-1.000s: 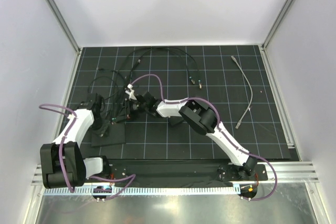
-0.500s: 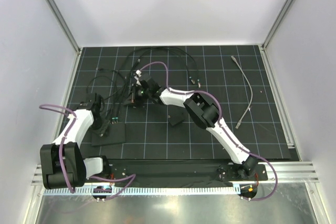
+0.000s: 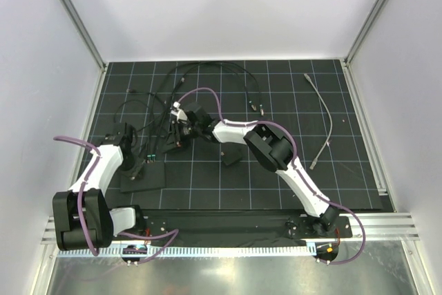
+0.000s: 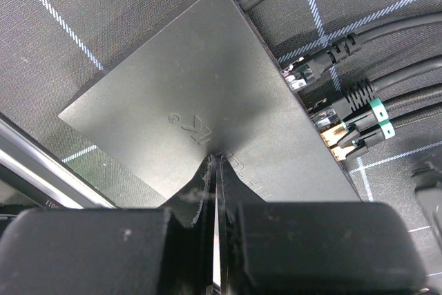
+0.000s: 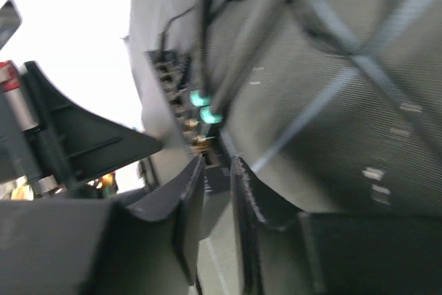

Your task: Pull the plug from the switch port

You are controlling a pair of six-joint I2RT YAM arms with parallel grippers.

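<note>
The switch [image 3: 148,179] is a flat matte-black box at the left of the mat. Its port edge [image 4: 314,112] holds several black plugs, two with green bands [image 4: 376,119]. My left gripper [image 4: 215,158] is shut and empty, its tips pressing on the box's top; it also shows in the top view [image 3: 136,166]. My right gripper [image 3: 177,136] hovers up and right of the port edge. Its jaws are almost shut and empty. That view is blurred, with the port row [image 5: 197,119] just beyond the fingers.
Black cables [image 3: 207,67] loop across the back of the mat, with loose ends [image 3: 257,106]. A small black square block [image 3: 231,157] lies under the right arm. A grey cable [image 3: 326,119] lies at the right.
My right gripper pulled back from the switch's port edge, up and to the right, then dropped slightly. The left arm and the switch have stayed put.
</note>
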